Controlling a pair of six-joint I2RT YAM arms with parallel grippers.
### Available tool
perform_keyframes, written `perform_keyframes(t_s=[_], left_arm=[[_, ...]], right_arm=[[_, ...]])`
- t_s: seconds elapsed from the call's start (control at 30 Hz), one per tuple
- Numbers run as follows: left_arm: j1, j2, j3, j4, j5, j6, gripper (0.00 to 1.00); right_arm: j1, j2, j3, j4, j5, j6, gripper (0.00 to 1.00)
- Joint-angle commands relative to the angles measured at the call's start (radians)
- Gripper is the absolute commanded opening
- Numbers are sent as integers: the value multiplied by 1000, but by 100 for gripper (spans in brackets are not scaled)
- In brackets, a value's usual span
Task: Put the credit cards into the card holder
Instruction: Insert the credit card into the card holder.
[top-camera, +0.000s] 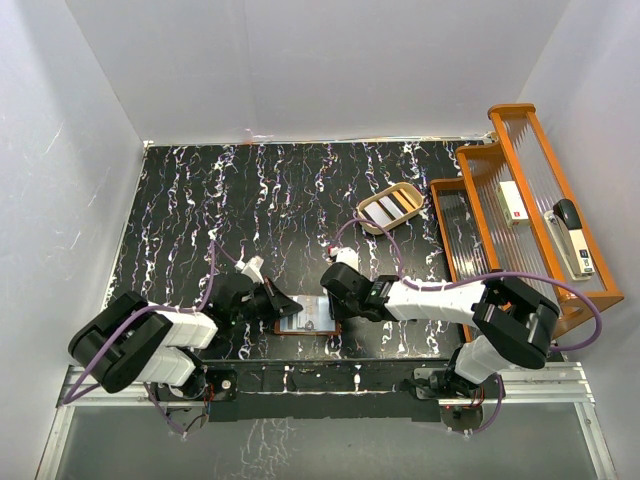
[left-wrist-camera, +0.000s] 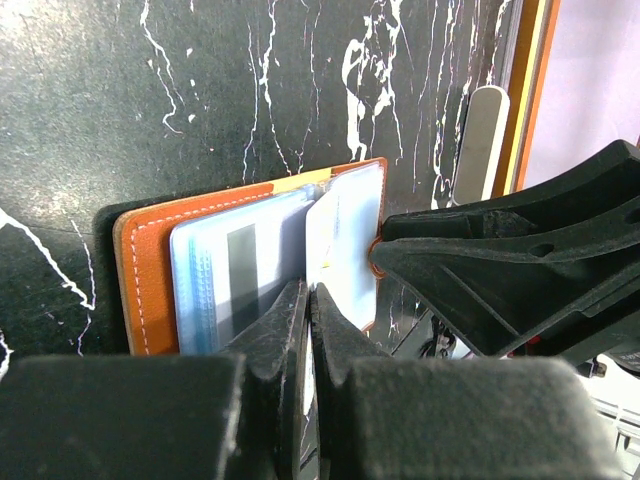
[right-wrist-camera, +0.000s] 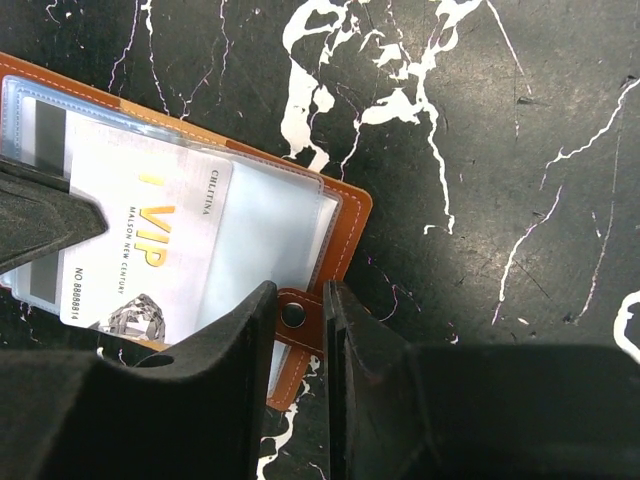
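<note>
card holder (top-camera: 307, 322): open flat on desk (top-camera: 200, 200), brown cover down, clear sleeves up, between the two tools
VIP card (right-wrist-camera: 150, 250): white, gold lettering, lies over the card holder's clear sleeves, one corner past its near edge; can't tell if it's under the plastic
second card (left-wrist-camera: 240, 280): inside a sleeve of the card holder, dark stripe showing through
left tool (left-wrist-camera: 309, 290): at the card holder's open side, fingers nearly together, pinching a thin pale edge, looks like the VIP card
right tool (right-wrist-camera: 301, 292): at the card holder's opposite edge, part open, fingers around its snap tab (right-wrist-camera: 297, 318)
tray (top-camera: 363, 214): tan oval, well apart from the card holder, far side to the right; flat pale and dark pieces inside, too small to identify
</note>
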Motion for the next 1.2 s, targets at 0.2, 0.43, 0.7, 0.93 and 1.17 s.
perform_keyframes(t_s=[0.2,0.43,0.7,0.93,1.17], left_arm=[[-29,-11,-4,-27,-69,5,0],[-32,-111,51,-210,-98,13,21],[-33,-226,108,-415,-141,56,40],[-34,-195,130,-418,-107,60,39],[-39,-116,119,-331,-51,42,38]], right_arm=[[3,5,-25,58,-8,20,22],[3,-53,49,-57,41,-23,24],[3,-79,38,-66,38,-21,29],[-6,-55,17,-31,35,-34,30],[-8,-29,-50,75,-28,-28,28]])
